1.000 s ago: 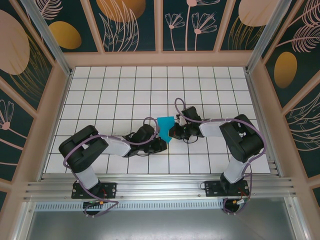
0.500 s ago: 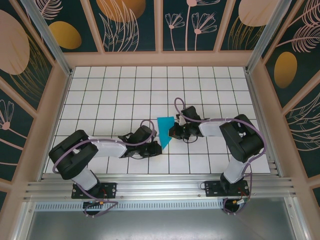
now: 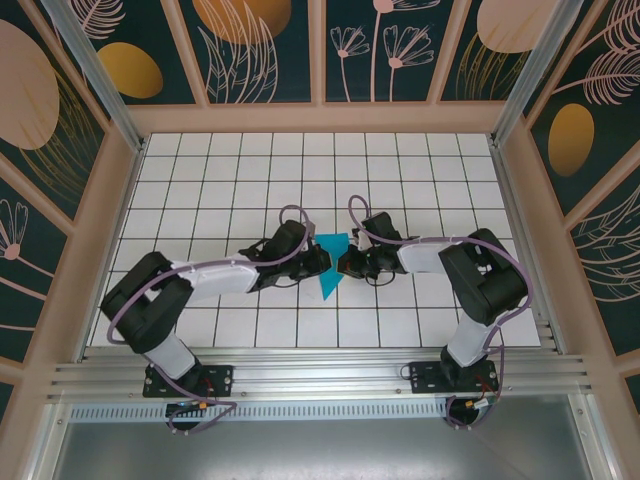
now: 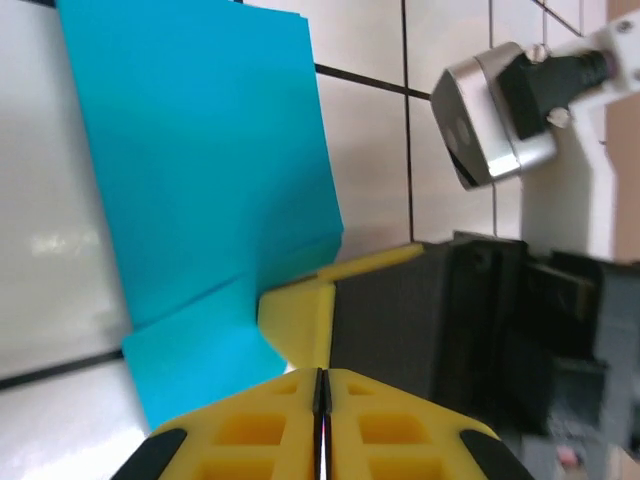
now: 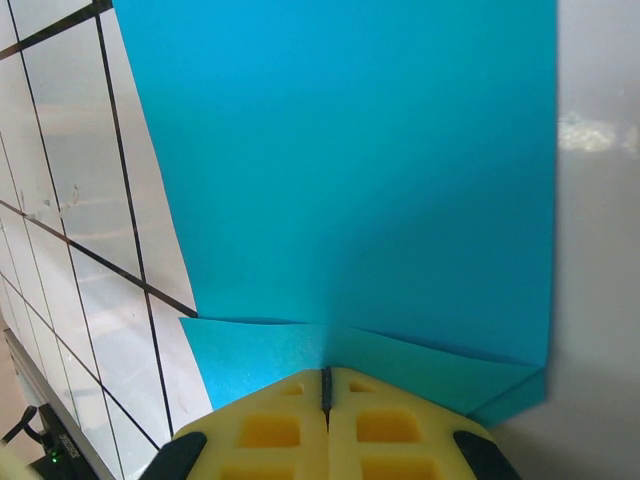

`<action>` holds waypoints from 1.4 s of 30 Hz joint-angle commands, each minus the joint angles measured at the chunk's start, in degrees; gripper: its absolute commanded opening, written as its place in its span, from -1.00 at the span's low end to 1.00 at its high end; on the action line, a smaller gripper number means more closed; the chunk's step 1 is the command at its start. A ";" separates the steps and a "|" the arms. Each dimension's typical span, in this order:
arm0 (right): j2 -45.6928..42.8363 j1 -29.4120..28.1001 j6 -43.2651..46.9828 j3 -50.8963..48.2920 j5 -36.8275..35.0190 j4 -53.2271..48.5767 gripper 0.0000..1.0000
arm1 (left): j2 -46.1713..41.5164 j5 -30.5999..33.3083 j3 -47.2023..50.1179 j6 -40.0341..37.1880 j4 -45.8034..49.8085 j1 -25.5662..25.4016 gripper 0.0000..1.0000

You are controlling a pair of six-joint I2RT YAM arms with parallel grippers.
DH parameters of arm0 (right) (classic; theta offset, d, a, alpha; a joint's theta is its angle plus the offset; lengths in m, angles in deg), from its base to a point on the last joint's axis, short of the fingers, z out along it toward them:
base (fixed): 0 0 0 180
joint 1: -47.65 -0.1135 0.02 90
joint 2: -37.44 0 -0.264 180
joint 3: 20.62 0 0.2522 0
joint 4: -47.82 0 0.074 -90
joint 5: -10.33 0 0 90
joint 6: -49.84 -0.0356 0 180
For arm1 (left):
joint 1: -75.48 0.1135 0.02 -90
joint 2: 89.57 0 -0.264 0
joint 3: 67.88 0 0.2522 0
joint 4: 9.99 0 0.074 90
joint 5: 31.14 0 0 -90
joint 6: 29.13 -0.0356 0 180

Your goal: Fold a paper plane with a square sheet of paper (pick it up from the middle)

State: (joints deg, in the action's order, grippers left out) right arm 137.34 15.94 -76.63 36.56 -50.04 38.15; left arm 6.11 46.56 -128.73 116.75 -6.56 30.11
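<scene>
The left gripper (image 3: 319, 262) has its two yellow fingers (image 4: 270, 430) pressed together, with only a thin dark seam between them. Its tip is in the air above the left edge of the paper (image 3: 330, 270). No paper is pinched in that seam.

The right gripper (image 3: 345, 263) is also closed. In its wrist view the fingers (image 5: 270, 430) meet at a fold near the bottom of the paper (image 5: 350, 170), and the creased flap runs straight into the seam, so it is clamped on the paper. From the left wrist, one yellow finger of the right gripper shows beside the paper's (image 4: 200, 170) right edge, just above the left fingertips. The two grippers face each other from opposite sides, nearly tip to tip.

There is one piece of paper, two arms and two grippers. The paper is teal and folded into a narrow shape, wide at the far end and coming to a point at the near end.

It sits around the middle of the white tiled table (image 3: 200, 170), slightly toward the near side. Bare tiles run out from the paper toward the far and near sides. The side walls (image 3: 120, 190) and the back wall are well apart from both grippers. Only the near edge, where the arm bases stand, is somewhat closer.
</scene>
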 commanded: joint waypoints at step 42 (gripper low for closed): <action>-8.53 -5.50 -5.66 -7.95 2.15 7.03 -0.88 | 10.60 4.60 -3.04 -6.39 6.54 0.13 -0.85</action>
State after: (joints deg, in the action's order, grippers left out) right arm 130.78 11.09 -79.65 30.44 -50.79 41.50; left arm 14.33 50.37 -131.59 111.81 -3.06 30.11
